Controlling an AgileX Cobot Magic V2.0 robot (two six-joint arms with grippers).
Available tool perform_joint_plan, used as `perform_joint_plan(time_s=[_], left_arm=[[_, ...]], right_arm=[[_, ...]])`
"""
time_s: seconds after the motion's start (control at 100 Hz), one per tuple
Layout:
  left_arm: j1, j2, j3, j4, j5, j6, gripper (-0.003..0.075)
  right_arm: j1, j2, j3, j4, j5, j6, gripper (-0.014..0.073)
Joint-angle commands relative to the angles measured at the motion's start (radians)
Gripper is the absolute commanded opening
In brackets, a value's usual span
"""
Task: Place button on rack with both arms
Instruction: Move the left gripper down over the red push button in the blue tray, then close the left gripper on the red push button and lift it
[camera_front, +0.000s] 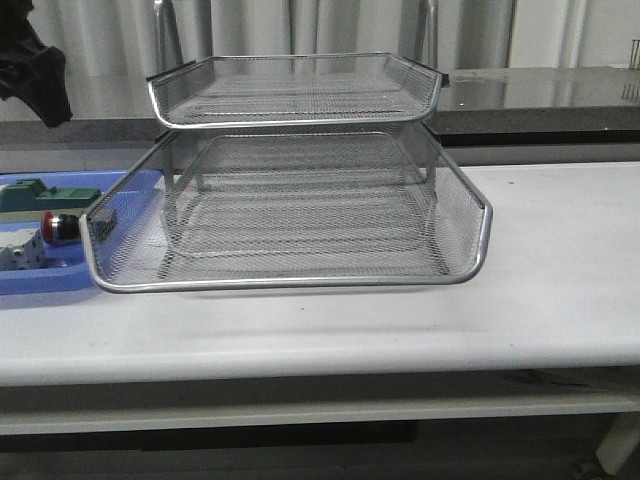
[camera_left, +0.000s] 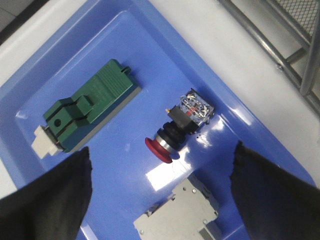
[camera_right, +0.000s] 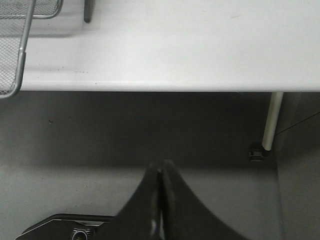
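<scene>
The small red-headed push button (camera_left: 179, 127) lies in the flat blue plastic tray (camera_left: 125, 45), crowded by a green block (camera_left: 87, 112) and white terminal block (camera_left: 180, 212). The left gripper (camera_left: 160, 195) hangs wide above; descending, a finger could nudge a neighbour. The right gripper (camera_right: 160, 182) is pressed closed, empty, off the table edge.

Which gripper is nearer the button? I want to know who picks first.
Left. The left gripper hangs open right above the button in the blue tray. The right gripper is shut, off the table edge, with no button in view.
</scene>
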Motion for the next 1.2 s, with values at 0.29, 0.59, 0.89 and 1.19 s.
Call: perform_joint_plan(time_s=[0.29,0.59,0.89,1.19], left_arm=[[-0.001,0.134,-0.182,-0.021,0.05,0.075,0.0557],[-0.001,0.189,-0.183,-0.021,0.026,0.091,0.0557],[-0.001,0.238,-0.183,-0.021,0.013,0.138,0.0557],[-0.001,0.266,-0.183,-0.018,-0.03,0.174,0.0557]], right_arm=[[-0.005,-0.002,-0.034,-0.011,-0.048,-0.007,-0.0069],[-0.005,-0.002,-0.034,-0.011,-0.048,-0.007,-0.0069],[-0.005,-0.002,-0.034,-0.011,-0.047,-0.007,-0.0069],[-0.005,-0.002,-0.034,-0.01,-0.047,-0.007,-0.0069]])
